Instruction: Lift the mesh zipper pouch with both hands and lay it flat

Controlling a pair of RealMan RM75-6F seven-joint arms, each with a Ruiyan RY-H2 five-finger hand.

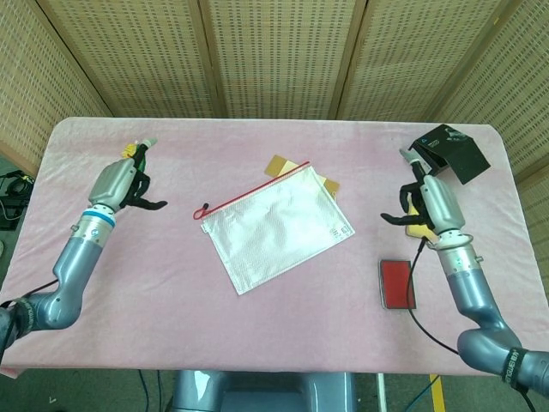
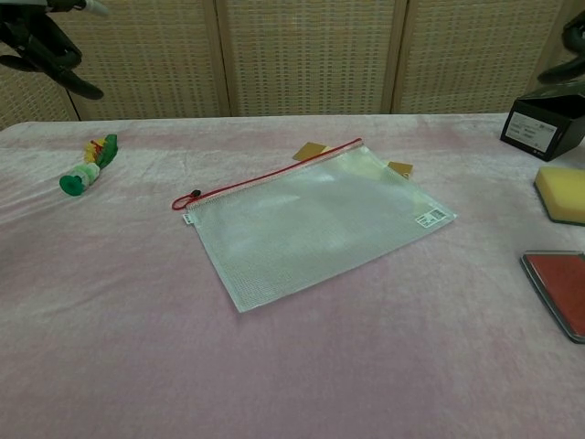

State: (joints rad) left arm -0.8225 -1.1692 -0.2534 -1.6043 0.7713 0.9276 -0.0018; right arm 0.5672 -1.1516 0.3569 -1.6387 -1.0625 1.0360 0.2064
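The pouch [image 1: 276, 224] lies flat on the pink table [image 1: 171, 292], near the middle, its red zipper edge toward the far side and its cord trailing off the left corner. Both hands are well apart from it and hold nothing: the left hand [image 1: 122, 184] hangs above the left side with fingers loosely apart, the right hand [image 1: 426, 201] above the right side, likewise empty and spread.

The laying-down looks done, so doing this step well means drawing both arms clear without brushing the pouch or catching the cord.

Count: 1 pouch, 1 tan card [image 1: 283, 166] partly under its far edge, 1 green toy [image 2: 88, 166], 1 black box [image 1: 449, 152], 1 yellow sponge [image 2: 561, 195], 1 red case [image 1: 397, 283], 2 hands
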